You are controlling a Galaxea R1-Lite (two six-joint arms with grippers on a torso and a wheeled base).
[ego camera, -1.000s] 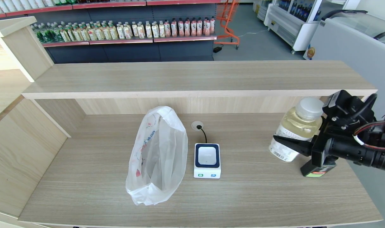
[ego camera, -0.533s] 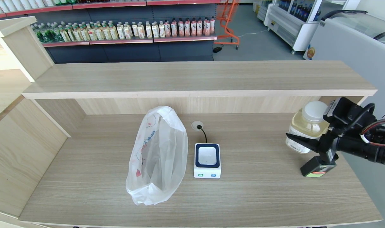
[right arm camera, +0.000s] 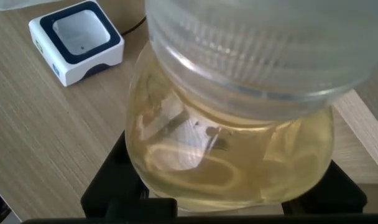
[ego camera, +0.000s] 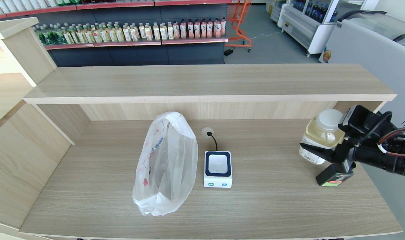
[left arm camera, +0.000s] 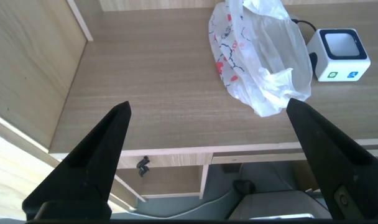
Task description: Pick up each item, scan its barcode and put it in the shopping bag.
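In the head view, a white box-shaped barcode scanner with a dark blue frame round its window [ego camera: 217, 168] sits near the middle of the light wooden table [ego camera: 272, 206], with a black cable running from its far side. I take the scanner as my reference. A translucent white plastic shopping bag with red and blue print [ego camera: 166, 163] stands just beside it on the robot's left, its mouth gaping toward the near edge.

Well apart from the scanner on the robot's right, my right gripper [ego camera: 317, 150] is clamped on a clear plastic bottle of pale yellow liquid with a white cap [ego camera: 322, 133]. The bottle is roughly upright, leaning slightly, and a barcode label shows on its lower side. I cannot tell whether its base clears the table. A small black box with a green and red label [ego camera: 332, 178] lies below the gripper, on the same side of the scanner.

In the left wrist view, my left gripper [left arm camera: 209, 109] has its two black fingers spread wide apart with nothing between them. It hangs above the table's near edge, on the bag's side of the scanner [left arm camera: 341, 53].

In the right wrist view, the bottle [right arm camera: 232, 149] sits between the black fingers, and the scanner [right arm camera: 77, 40] rests on the table beyond it.
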